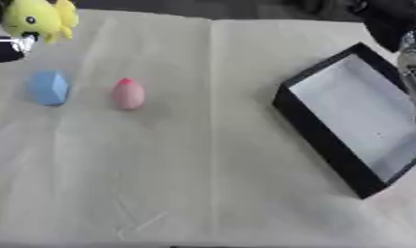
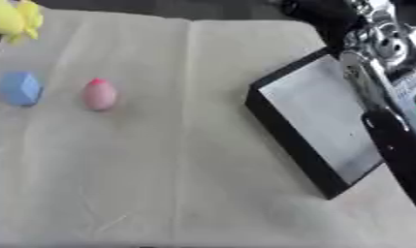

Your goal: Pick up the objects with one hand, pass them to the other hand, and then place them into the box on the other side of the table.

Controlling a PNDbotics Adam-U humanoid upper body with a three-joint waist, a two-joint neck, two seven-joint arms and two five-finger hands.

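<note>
Black and silver, a part of the left hand (image 1: 6,48) is seen at the upper left edge, holding a yellow toy (image 1: 37,19). The right hand is made out at the upper right above the box (image 2: 283,131), but its state cannot be told.

The toy is judged soft and light, best taken round its body. A blue block (image 1: 50,88), at the left, looks stiff and faceted, to be taken across opposite faces. Just beside it, a pink egg (image 1: 128,94) looks smooth and apt to roll; its middle is advised.

One block, one egg and one box are counted on the cloth (image 1: 202,184).
</note>
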